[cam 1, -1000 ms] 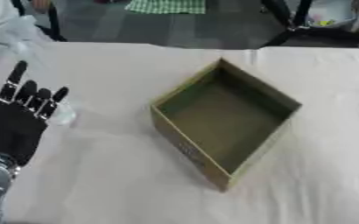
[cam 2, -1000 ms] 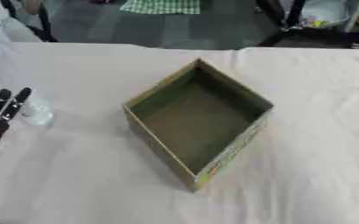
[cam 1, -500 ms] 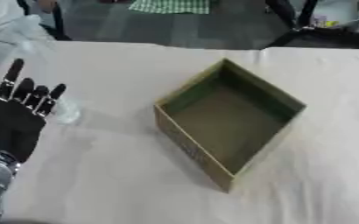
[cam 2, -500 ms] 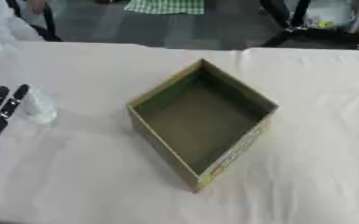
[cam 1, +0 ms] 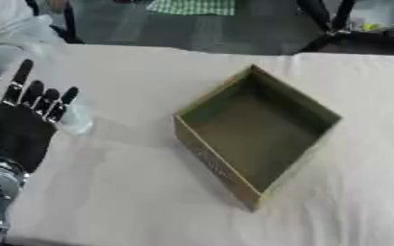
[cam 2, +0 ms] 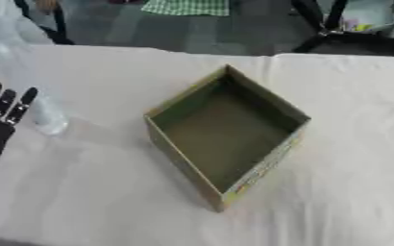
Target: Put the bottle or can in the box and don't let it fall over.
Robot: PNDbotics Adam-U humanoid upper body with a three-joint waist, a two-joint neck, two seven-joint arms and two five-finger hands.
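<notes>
1. The left eye view shows the robot's left hand (cam 1: 19,129) whole, with the silver wrist below it at the lower left edge; the right eye view cuts that hand off at its left edge, so only the fingers and part of the palm appear there.
2. The right eye view shows the bottle (cam 2: 47,115) more fully, standing just to the right of the fingertips; in the left eye view the fingers cover part of it.
3. The right eye view also shows the printed outer wall of the box (cam 2: 226,139) at its lower right side, which is less plain in the left eye view.
4. Counted: one bottle, one box, one robot hand. The right hand shows in neither view.
5. The bottle is small, clear and pale, nearly the colour of the white table (cam 1: 125,192) cloth beneath it. It stands at the left of the frame, well apart from the box, outside it.
6. The box is an open cardboard tray, olive inside, set cornerwise in the middle of the frame, with nothing in it.
7. The left hand is released: its black fingers point forward, about level, spread, holding nothing. Whether they touch the bottle cannot be told.
</notes>
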